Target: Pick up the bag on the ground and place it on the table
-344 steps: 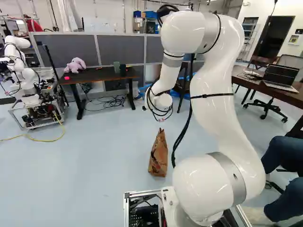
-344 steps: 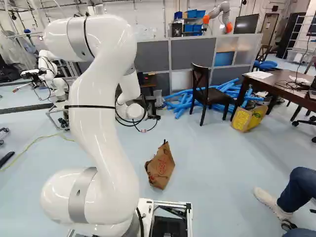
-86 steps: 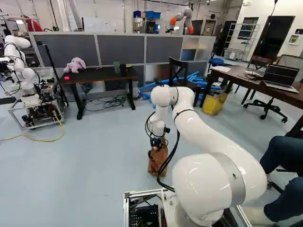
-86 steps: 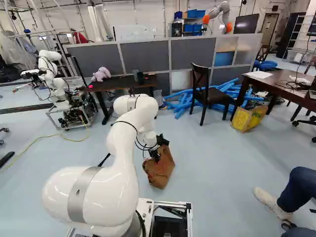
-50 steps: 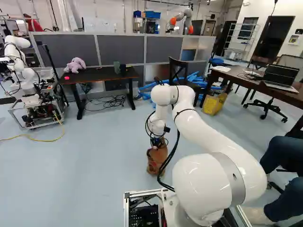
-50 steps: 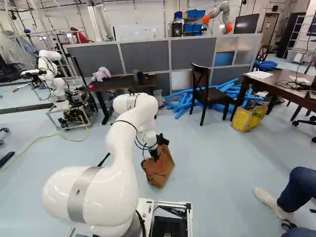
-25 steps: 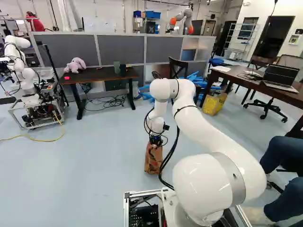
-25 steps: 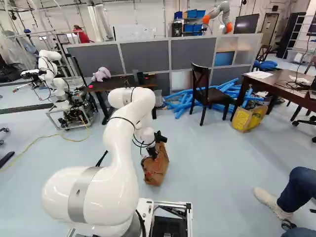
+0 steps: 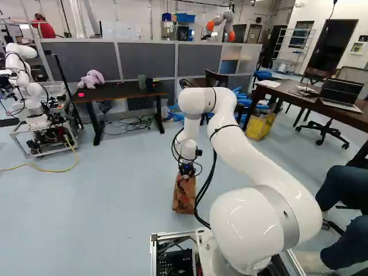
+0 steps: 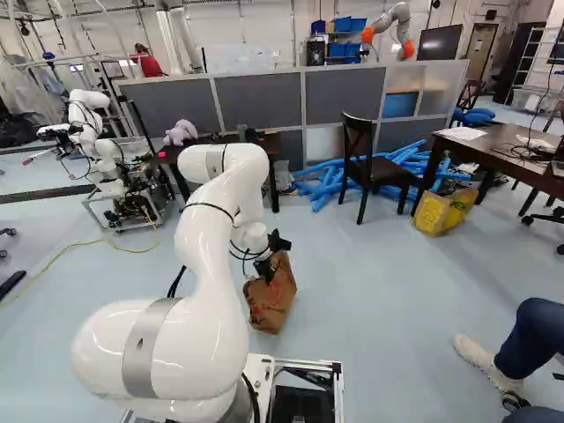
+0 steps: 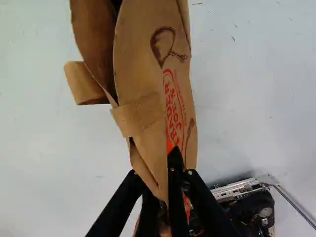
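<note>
The picking up is judged to be under way, with the grasp made and the placing wholly to do. In the wrist view a fold of the bag (image 11: 143, 64) is pinched near its upper edge by the claw (image 11: 164, 174), paper being caught between the two fingers. The bag is held low beneath the arm (image 9: 244, 152), roughly upright in the left base view and tilted in the right base view. Whether its bottom is clear of the floor (image 9: 115, 201) or still touched by it cannot be told.

Neither worktop has been reached. The dark worktop (image 9: 118, 93), on which a plush toy (image 9: 92, 79) is seated, is seen well ahead; the brown worktop (image 9: 349, 117), on which a laptop (image 9: 340, 95) is set, is seen at the right of the left base view. Which is meant is not made plain.

What is left is judged to be a proper lift, the carry, perhaps with the base driven closer, then the lowering and release. Since only a small part of the paper is gripped, swinging or tearing might be met if the lift were hurried.
</note>
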